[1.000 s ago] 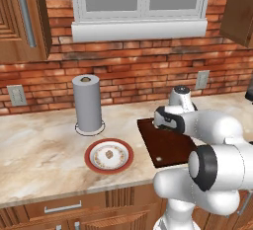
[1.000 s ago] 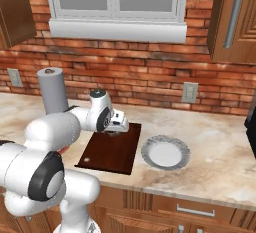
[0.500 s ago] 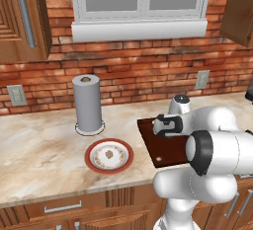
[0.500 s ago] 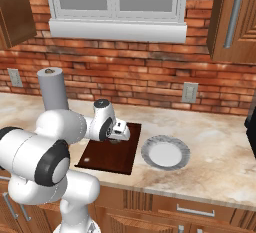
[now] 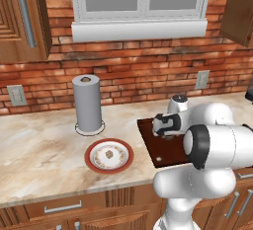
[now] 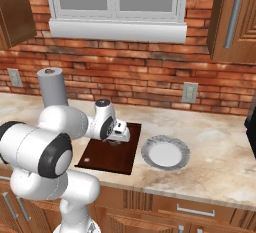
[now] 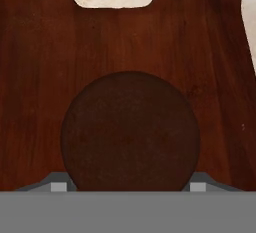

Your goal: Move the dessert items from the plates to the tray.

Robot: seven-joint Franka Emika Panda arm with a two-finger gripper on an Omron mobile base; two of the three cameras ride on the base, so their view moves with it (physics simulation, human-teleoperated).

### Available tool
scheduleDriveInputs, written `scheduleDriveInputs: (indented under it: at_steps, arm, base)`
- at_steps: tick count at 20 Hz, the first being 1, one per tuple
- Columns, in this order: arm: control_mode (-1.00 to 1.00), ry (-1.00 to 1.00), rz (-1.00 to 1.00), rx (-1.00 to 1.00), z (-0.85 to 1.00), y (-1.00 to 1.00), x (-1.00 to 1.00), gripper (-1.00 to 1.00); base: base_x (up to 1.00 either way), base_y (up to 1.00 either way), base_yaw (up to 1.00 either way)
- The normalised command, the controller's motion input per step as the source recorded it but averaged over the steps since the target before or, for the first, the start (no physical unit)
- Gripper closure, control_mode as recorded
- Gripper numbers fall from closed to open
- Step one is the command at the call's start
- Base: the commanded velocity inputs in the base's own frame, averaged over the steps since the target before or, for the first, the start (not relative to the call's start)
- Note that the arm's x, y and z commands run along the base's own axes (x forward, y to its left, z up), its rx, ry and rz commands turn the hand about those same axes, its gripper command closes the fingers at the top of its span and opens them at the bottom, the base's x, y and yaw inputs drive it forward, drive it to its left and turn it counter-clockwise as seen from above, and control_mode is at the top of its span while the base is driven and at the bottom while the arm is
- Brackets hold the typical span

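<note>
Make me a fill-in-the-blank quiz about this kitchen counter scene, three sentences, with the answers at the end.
1. The dark brown round cupcake sits between the jaws above the dark wooden ____.
2. The small tan motif is painted on the ____-rimmed plate.
3. The plain pale grey plate lies ____ of dessert.

Answers: tray; red; empty
</note>
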Motion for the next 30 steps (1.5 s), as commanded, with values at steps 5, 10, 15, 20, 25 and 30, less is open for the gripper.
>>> scheduleDriveInputs:
  at_steps: [5, 10, 15, 20, 25, 30]
  arm:
    - [-1.0, 0.01, 0.0, 0.0, 0.0, 0.0, 0.0, -1.0]
    - [-1.0, -0.01, 0.0, 0.0, 0.03, 0.0, -0.01, -1.0]
    - [-1.0, -0.01, 0.0, 0.0, 0.22, 0.0, -0.13, -1.0]
    - [-1.0, -0.04, 0.0, 0.01, 0.47, 0.0, -0.32, -1.0]
    - [-1.0, 0.0, 0.0, 0.01, 0.44, 0.03, -0.15, -1.0]
    - [-1.0, -0.02, 0.0, 0.03, 0.29, 0.25, -0.08, -1.0]
  base:
    - [0.0, 0.0, 0.0]
    - [0.0, 0.0, 0.0]
    - [0.0, 0.0, 0.0]
    - [0.0, 0.0, 0.0]
    - [0.0, 0.0, 0.0]
    - [0.0, 0.0, 0.0]
